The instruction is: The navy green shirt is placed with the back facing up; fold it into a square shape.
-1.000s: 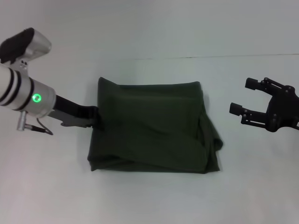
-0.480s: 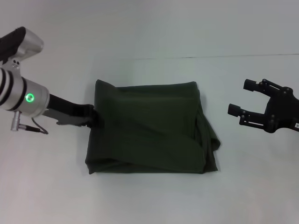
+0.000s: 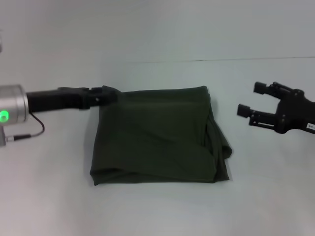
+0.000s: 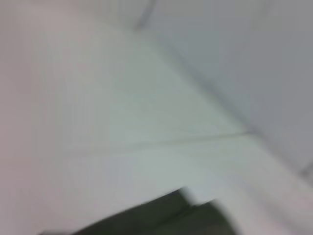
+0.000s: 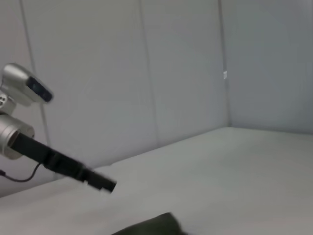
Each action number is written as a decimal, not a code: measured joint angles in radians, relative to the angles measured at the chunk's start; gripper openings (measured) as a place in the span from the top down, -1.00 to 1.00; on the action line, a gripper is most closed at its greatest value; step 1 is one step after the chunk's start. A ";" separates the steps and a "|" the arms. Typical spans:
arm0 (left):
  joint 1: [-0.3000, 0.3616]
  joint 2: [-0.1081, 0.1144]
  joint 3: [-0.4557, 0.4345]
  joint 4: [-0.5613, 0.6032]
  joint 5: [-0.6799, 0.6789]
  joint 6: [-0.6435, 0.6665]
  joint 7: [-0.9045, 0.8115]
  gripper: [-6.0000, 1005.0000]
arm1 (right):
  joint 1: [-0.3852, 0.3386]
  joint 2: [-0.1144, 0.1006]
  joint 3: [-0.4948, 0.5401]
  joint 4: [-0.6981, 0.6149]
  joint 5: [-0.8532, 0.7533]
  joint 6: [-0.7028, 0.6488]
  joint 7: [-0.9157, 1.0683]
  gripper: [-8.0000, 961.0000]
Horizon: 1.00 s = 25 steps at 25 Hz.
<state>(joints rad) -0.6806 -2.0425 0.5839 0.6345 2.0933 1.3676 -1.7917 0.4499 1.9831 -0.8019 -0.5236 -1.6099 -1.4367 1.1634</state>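
Two grippers flanked the navy green shirt (image 3: 160, 135), which lay on the white table (image 3: 157, 206) already folded into a rough rectangle, its layers bunched and overhanging along the edge nearest the right arm. The left gripper (image 3: 109, 94) reached in level with the table and met the shirt's far corner on the left arm's side, apparently to pinch or tidy that corner; its fingers were not closed on the cloth, and the left wrist view offered only a dark sliver of fabric (image 4: 161, 218). The right gripper (image 3: 252, 104) hung well clear of the shirt on the opposite side, fingers spread and holding nothing, seemingly waiting its turn. From the right wrist view, the left arm (image 5: 58, 164) showed stretched above a scrap of the shirt (image 5: 149, 226). The shape looked near square, though the loose edge beside the right gripper probably needed straightening.
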 joint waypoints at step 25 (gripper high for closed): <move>0.100 -0.022 -0.067 -0.121 0.001 0.243 0.684 -0.92 | 0.164 -0.012 -0.006 -0.006 -0.329 -0.127 0.015 -0.91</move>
<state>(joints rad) -0.5809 -2.0640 0.5166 0.5130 2.0946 1.6105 -1.1077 0.6141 1.9710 -0.8082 -0.5291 -1.9389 -1.5641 1.1780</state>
